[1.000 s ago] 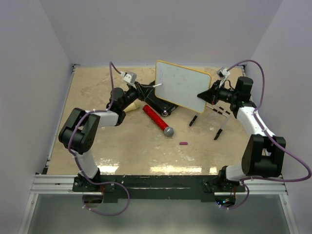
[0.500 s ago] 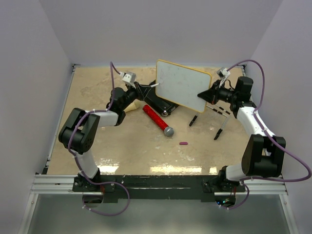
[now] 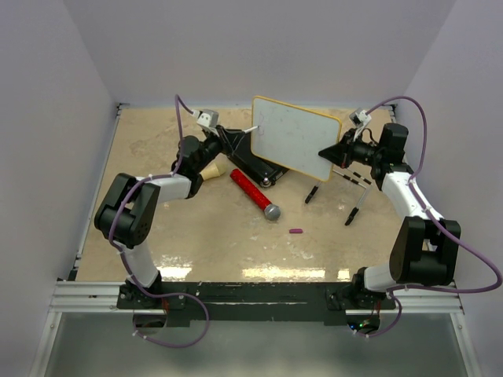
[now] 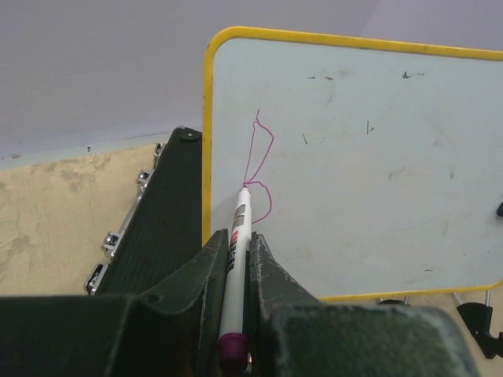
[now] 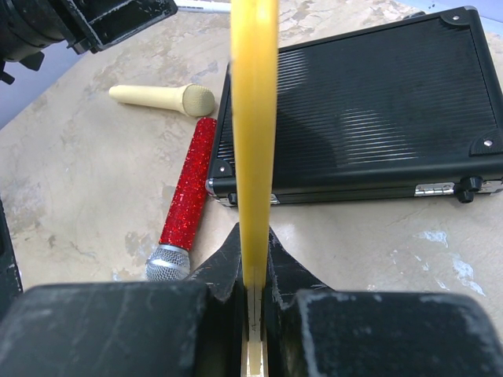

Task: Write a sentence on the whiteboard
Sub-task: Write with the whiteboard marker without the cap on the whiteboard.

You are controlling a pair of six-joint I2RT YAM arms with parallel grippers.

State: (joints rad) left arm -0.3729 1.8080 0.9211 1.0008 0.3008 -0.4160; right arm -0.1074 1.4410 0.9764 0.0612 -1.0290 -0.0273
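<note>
Behind the board I plainly see the case; left gripper clamps the marker, right gripper pinches the board's edge.

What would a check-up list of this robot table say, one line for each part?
Surface: beige marbled tabletop, with a strip of glare near the front edge.
Job's things: yellow-rimmed white rectangular whiteboard held up, tilted; one purple squiggle near a rim; white marker pen with its tip on the board; two black clip feet nearby.
Clutter: black ribbed hard case, red glitter microphone, cream microphone, small purple cap.
Pincers: left pincer shut on the marker pen; right pincer shut on the whiteboard's rim.
Cables: purple cables loop along both arms.
Surroundings: plain pale walls on three sides.
</note>
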